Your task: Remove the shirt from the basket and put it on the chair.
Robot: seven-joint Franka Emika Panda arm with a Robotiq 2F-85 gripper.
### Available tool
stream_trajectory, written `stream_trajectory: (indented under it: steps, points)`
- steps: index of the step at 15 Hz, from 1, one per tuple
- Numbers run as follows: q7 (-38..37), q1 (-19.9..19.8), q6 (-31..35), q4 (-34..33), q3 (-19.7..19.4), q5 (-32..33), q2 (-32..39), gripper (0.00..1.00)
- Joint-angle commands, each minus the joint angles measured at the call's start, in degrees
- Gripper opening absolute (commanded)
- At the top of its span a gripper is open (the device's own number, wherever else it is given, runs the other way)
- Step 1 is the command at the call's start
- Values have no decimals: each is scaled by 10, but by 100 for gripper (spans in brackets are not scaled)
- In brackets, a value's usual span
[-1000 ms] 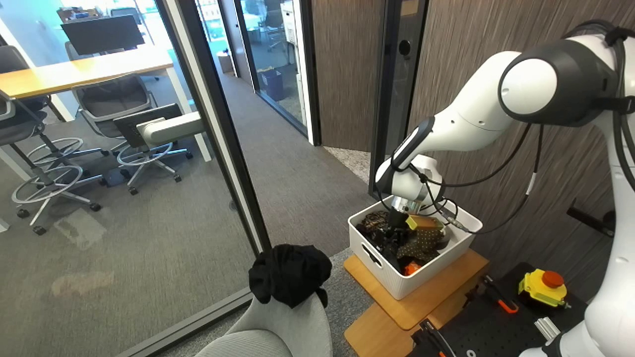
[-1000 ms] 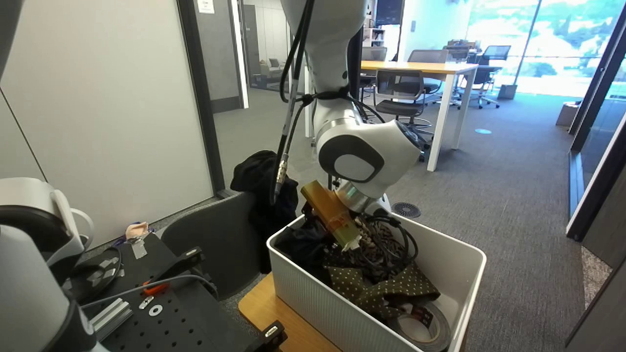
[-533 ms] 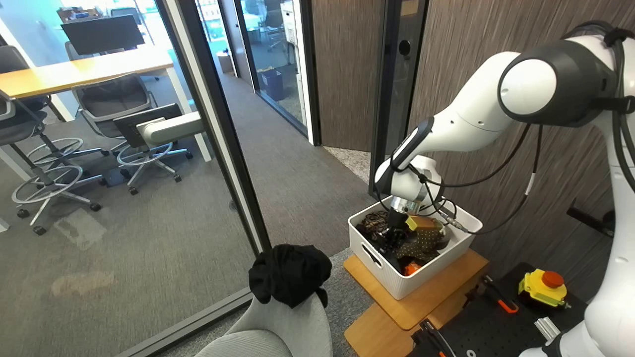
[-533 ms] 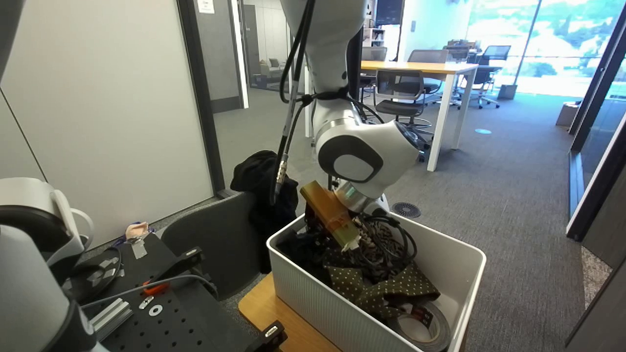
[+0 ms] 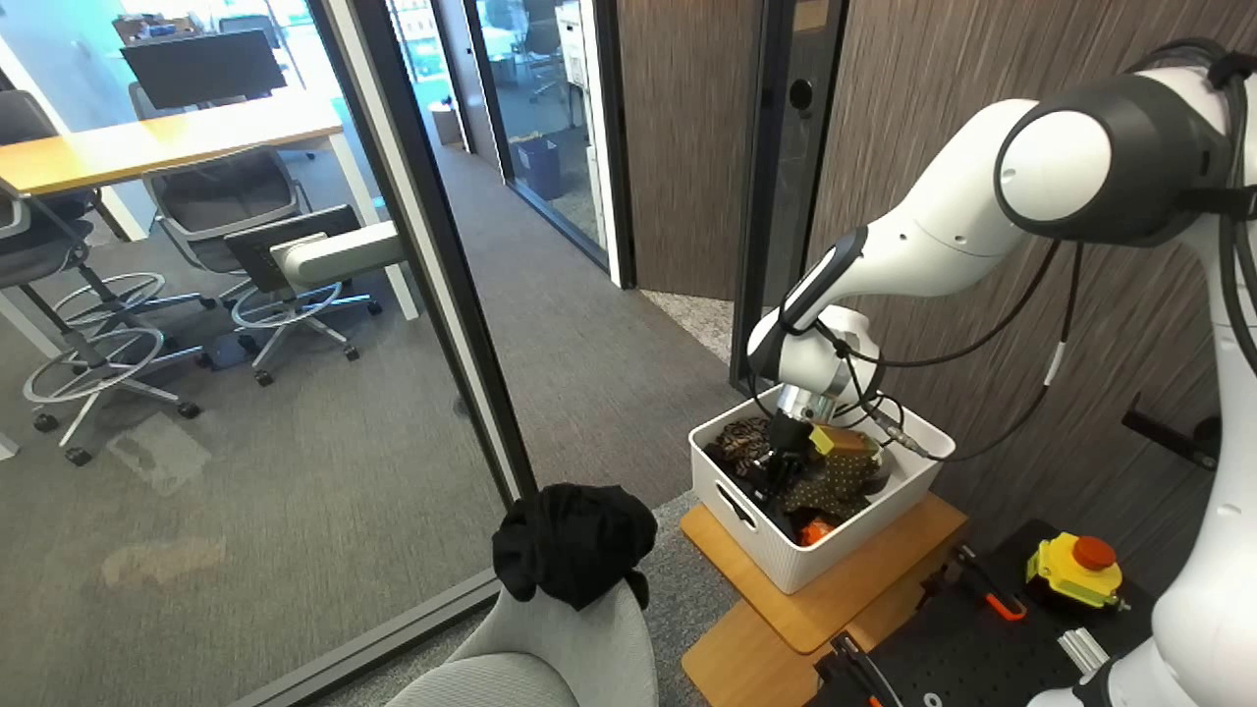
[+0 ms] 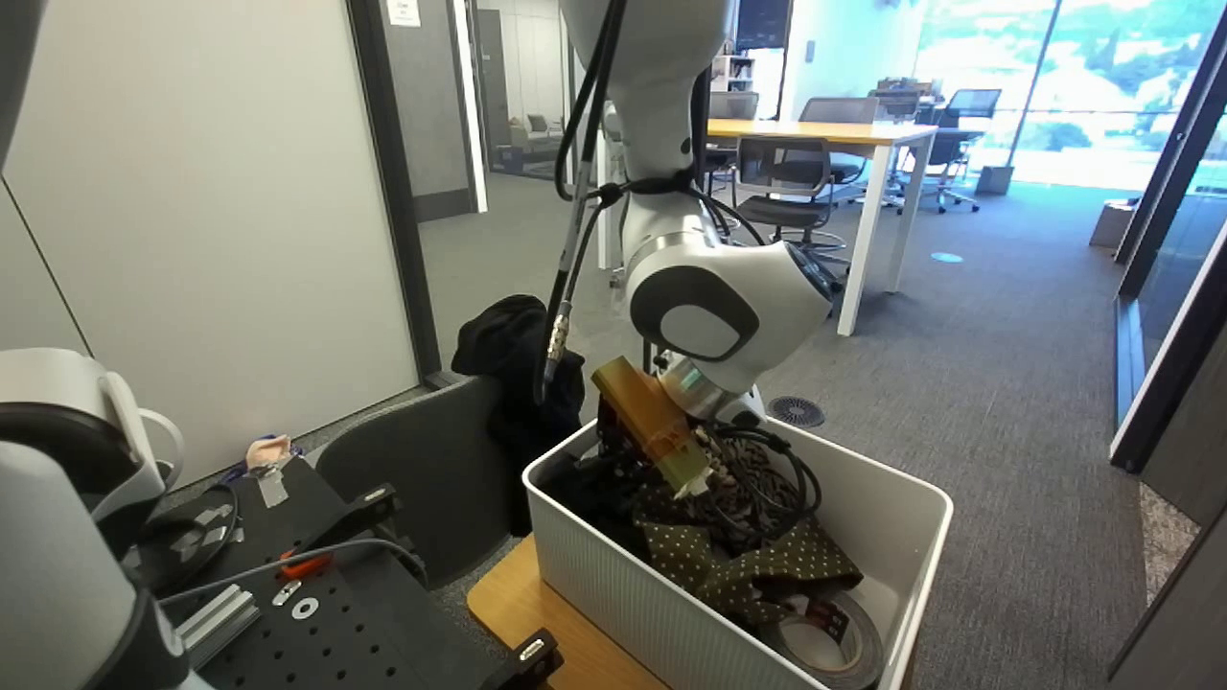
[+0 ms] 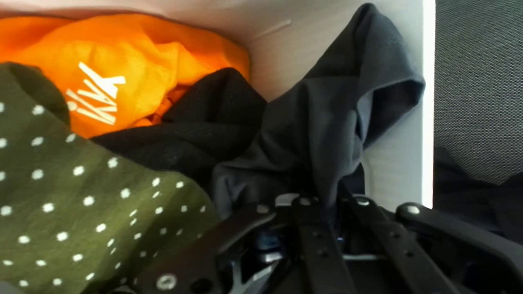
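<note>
Inside the white basket [image 5: 820, 562], my gripper [image 7: 327, 206] points down with its fingers drawn close together. A fold of dark grey cloth, the shirt [image 7: 304, 126], runs up from between the fingertips; the rest of it lies against the basket's end wall [image 7: 396, 171]. In an exterior view the arm and the yellow block [image 6: 652, 422] on it hide the fingertips. Beside the basket stands the pale grey chair [image 5: 584, 638], with a black garment [image 5: 574, 540] draped over its backrest.
Also in the basket are a green dotted cloth [image 7: 94, 200], an orange cloth [image 7: 135, 73], a patterned cloth [image 6: 757, 479] and a tape roll [image 6: 863, 642]. The basket rests on a wooden stand [image 5: 722, 550]. An emergency stop [image 5: 1075, 570] sits on the black table.
The gripper's fingers have come together down in the basket. The arm has shifted very slightly sideways. Basket, chair and the black garment on it stay put.
</note>
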State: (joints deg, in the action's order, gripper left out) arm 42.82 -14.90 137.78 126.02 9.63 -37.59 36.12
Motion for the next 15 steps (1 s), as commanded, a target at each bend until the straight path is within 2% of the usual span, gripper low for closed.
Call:
stream_trajectory:
  steps: [1, 4, 8, 11, 15]
  points:
    - [42, -23, -34, 15, 20, -26, -30, 11]
    - [64, -24, -67, 39, 25, -47, -70, 9]
    - [132, -14, -139, 81, 25, -97, -152, 8]
    - [175, 16, -207, 119, 12, -122, -232, 7]
    - [178, 71, -274, 134, -2, -121, -314, 8]
